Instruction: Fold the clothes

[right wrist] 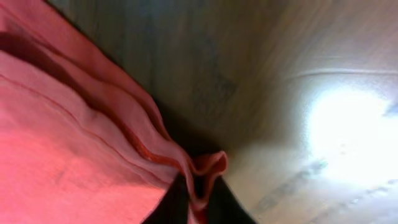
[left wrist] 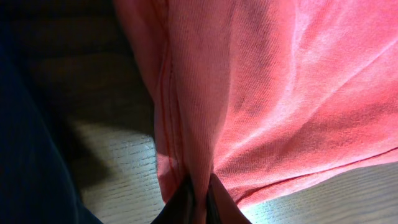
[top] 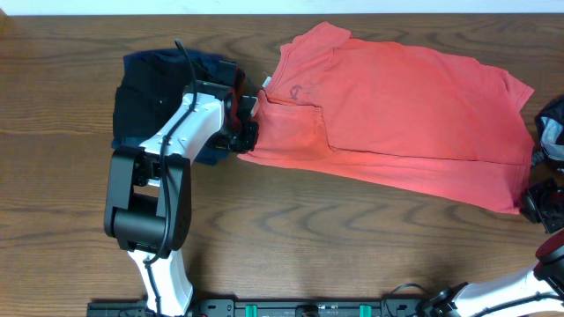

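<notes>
- The left gripper has its jaws pressed together on a fold of the coral-red T-shirt. The left wrist view shows the cloth rising from between the two dark fingers, with a stitched seam running up beside them.
- The right gripper likewise pinches the shirt. Its jaws are closed on a bunched bit of hem, and the cloth curls over just above the fingertips.
- The left arm reaches up from the near edge and leans right, its wrist at the shirt's left edge.
- The right arm comes in at the near right corner, its gripper at the shirt's lower right corner.
- Count: two arms, two grippers, one T-shirt, which lies spread flat across the far right half of the table, with a flap folded over near its left end.
- One dark pile of folded clothing, black with a navy edge, lies left of the shirt, partly under the left arm.
</notes>
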Motion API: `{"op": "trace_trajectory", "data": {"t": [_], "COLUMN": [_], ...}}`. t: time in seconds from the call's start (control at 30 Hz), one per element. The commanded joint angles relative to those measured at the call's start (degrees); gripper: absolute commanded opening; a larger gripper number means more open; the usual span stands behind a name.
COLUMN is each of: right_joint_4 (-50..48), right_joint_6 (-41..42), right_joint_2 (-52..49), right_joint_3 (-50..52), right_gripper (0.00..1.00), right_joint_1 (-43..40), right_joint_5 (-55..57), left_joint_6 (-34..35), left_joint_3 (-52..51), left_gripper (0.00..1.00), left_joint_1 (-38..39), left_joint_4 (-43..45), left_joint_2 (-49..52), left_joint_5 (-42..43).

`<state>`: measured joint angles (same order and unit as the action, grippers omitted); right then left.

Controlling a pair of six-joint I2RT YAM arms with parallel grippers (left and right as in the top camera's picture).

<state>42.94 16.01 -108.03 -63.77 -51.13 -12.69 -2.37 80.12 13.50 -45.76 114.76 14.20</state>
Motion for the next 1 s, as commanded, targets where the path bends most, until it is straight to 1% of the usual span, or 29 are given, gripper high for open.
{"op": "trace_trajectory", "data": {"t": [0.0,0.23,0.3,0.47,0.63,0.67,0.7,0.73,0.77,0.8,0.83,0.9,0.97], "right_joint_4": [0.1,9.4,12.0,14.3,14.5,14.7,14.8,14.8,14.8,14.7,14.3,13.5,12.2], "right_joint_6": [0.4,-2.7,-3.2,-2.7,-2.8,-2.8,-2.7,-2.7,-2.4,-1.9,-1.7,-1.7,-2.5], "right_joint_2": [-1.3,-1.2,-1.2,-1.3,-1.3,-1.3,-1.3,-1.3,-1.3,-1.3,-1.3,-1.3,-1.3], "right_joint_3": [0.4,-10.6,-12.9,-13.7,-13.7,-13.7,-13.7,-13.7,-13.7,-13.7,-13.7,-13.7,-13.7], "right_gripper": [0.01,0.01,0.01,0.01,0.01,0.02,0.06,0.21,0.29,0.29,0.32,0.37,0.38], "right_joint_1": [0.3,-1.8,-1.7,-1.3,-1.3,-1.3,-1.3,-1.3,-1.3,-1.3,-1.3,-1.3,-1.3], "right_joint_5": [-0.3,0.8,3.1,8.0,9.7,9.7,9.7,9.6,9.4,9.2,8.1,5.7,2.6], "left_joint_6": [-0.1,-0.4,-0.4,-0.4,-0.3,-0.3,-0.3,-0.3,-0.3,-0.3,-0.3,-0.4,-0.4], "left_joint_3": [0.0,0.0,0.0,0.1,0.1,0.1,0.1,0.1,0.1,0.2,0.5,1.7,3.1], "left_gripper": [0.09,0.06,0.06,0.06,0.06,0.07,0.12,0.22,0.32,0.43,0.49,0.5,0.51], "left_joint_1": [-0.4,-0.4,-0.4,-0.4,-0.4,-0.4,-0.4,-0.4,-0.4,-0.4,-0.4,-0.4,-0.2], "left_joint_4": [0.1,0.2,0.3,0.0,-0.2,-0.2,-0.3,-0.5,-0.9,-1.5,-3.0,-5.8,-7.7], "left_joint_2": [-0.1,-0.2,-0.3,-0.6,-0.6,-0.6,-0.6,-0.7,-0.7,-0.7,-0.7,-1.0,-1.5], "left_joint_5": [-0.9,-0.9,-0.9,-0.9,-0.9,-0.9,-0.9,-0.9,-0.8,-0.5,-0.1,0.2,0.3]}}
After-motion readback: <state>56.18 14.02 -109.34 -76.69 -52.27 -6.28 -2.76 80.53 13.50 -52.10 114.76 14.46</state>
